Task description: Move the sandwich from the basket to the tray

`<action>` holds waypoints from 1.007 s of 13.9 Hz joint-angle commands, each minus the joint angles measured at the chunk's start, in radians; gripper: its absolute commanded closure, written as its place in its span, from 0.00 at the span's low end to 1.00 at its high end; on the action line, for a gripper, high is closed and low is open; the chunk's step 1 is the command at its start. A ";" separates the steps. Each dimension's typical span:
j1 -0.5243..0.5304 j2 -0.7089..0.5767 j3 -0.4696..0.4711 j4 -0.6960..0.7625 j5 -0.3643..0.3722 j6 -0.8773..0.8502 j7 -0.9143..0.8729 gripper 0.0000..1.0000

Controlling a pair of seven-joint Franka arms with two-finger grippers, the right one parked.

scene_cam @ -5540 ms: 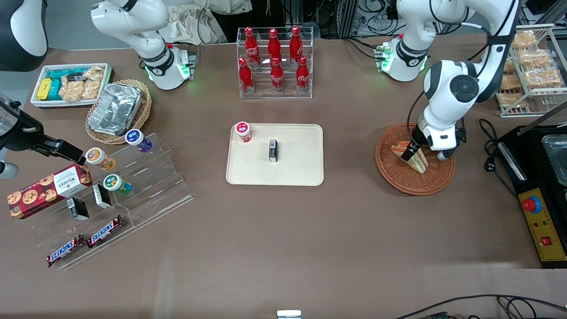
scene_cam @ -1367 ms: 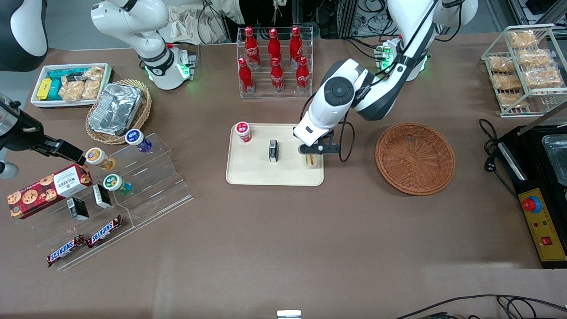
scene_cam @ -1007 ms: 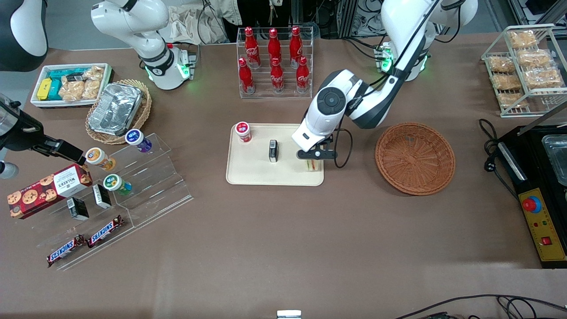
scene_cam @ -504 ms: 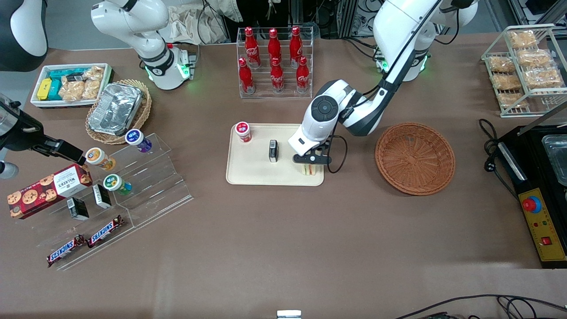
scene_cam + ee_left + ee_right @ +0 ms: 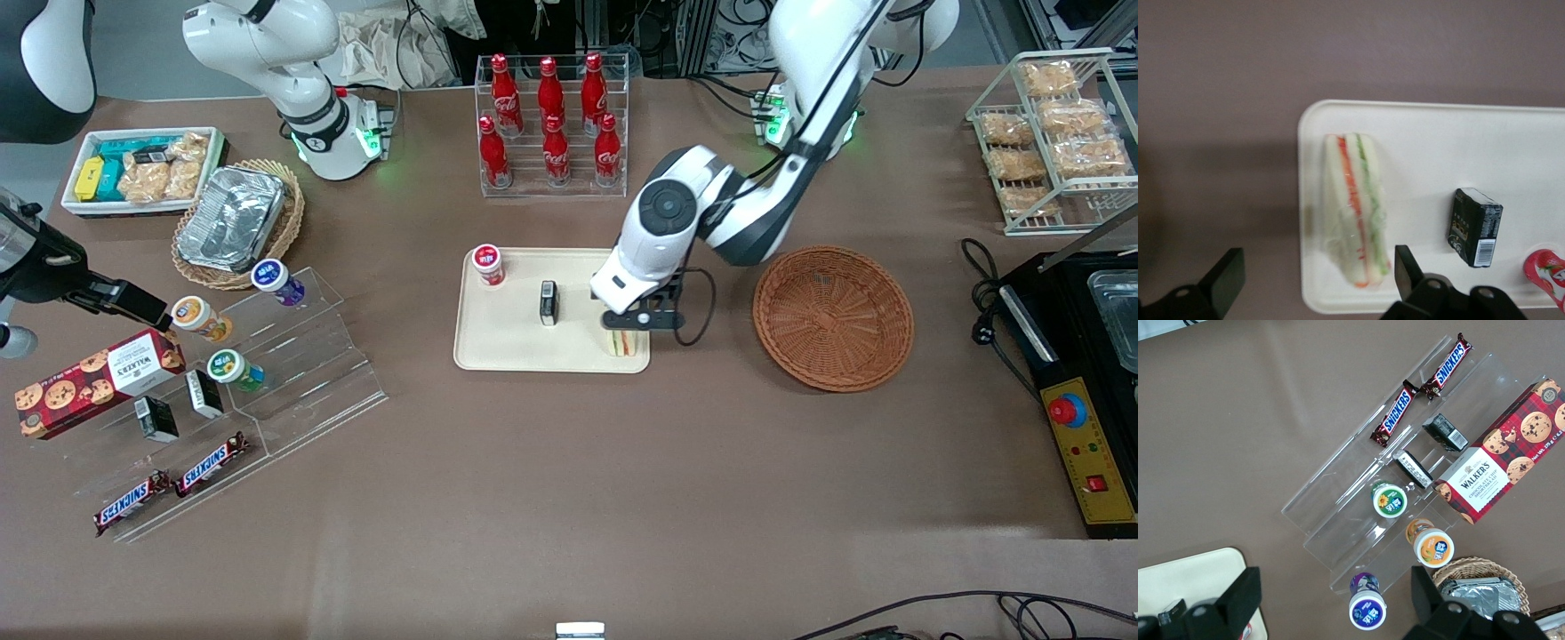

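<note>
Moved: sandwich [image 5: 1355, 208], basket [image 5: 833, 317] to tray [image 5: 507, 342]; now lies on tray's corner nearest basket. Claw [image 5: 1315, 279] risen just above, fingers apart, unloaded. Step: release done. Next: withdraw upward.

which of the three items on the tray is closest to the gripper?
The sandwich, directly under the open gripper at the tray's end toward the basket. The black box and red-capped bottle sit toward the parked arm's end.

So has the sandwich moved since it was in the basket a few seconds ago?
Yes. The sandwich left the basket and now lies on the tray, at its basket-side edge, below the open gripper.
</note>
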 commanded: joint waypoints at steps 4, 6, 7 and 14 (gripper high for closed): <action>0.186 -0.255 -0.003 0.003 0.016 -0.276 0.012 0.00; 0.250 -0.312 0.002 0.004 0.019 -0.355 0.001 0.00; 0.296 -0.343 0.003 0.003 0.039 -0.370 0.004 0.00; 0.528 -0.421 -0.001 0.047 0.110 -0.467 0.324 0.00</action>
